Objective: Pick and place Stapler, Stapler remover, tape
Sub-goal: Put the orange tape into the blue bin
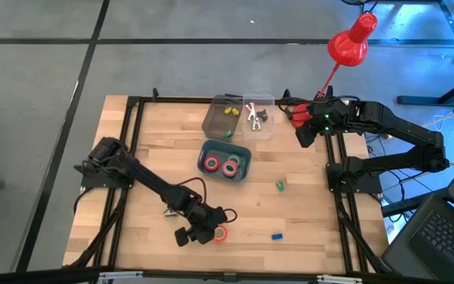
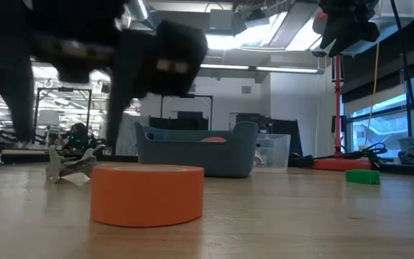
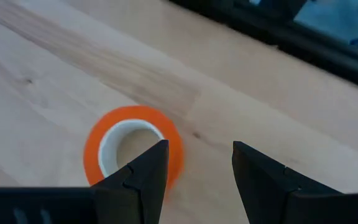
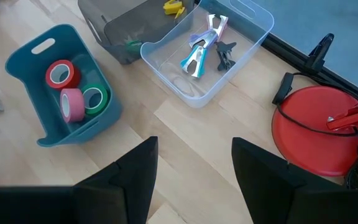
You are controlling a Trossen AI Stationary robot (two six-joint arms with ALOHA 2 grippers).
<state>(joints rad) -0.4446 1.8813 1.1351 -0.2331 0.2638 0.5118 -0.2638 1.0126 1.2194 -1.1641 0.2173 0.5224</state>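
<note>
An orange tape roll (image 1: 221, 233) (image 3: 132, 152) lies flat on the wood near the table's near edge. My left gripper (image 1: 209, 227) (image 3: 197, 158) hovers open just above it. One finger stands over the ring and the other over bare wood beside it. In the low view the roll (image 2: 147, 194) sits under the dark gripper (image 2: 157, 61). A metal stapler remover (image 1: 169, 211) (image 2: 70, 164) lies on the table to the left of the roll. My right gripper (image 1: 300, 134) (image 4: 194, 155) waits open, raised over the far right part of the table.
A blue bin (image 1: 225, 162) (image 4: 27, 53) holds red, pink and green tape rolls. A clear bin (image 1: 260, 118) (image 4: 253, 25) holds stapler removers. A grey bin (image 1: 219, 118) holds small yellow and green items. A green block (image 1: 280, 185) and a blue block (image 1: 276, 235) lie loose. A red lamp base (image 4: 316, 130) stands at the far right.
</note>
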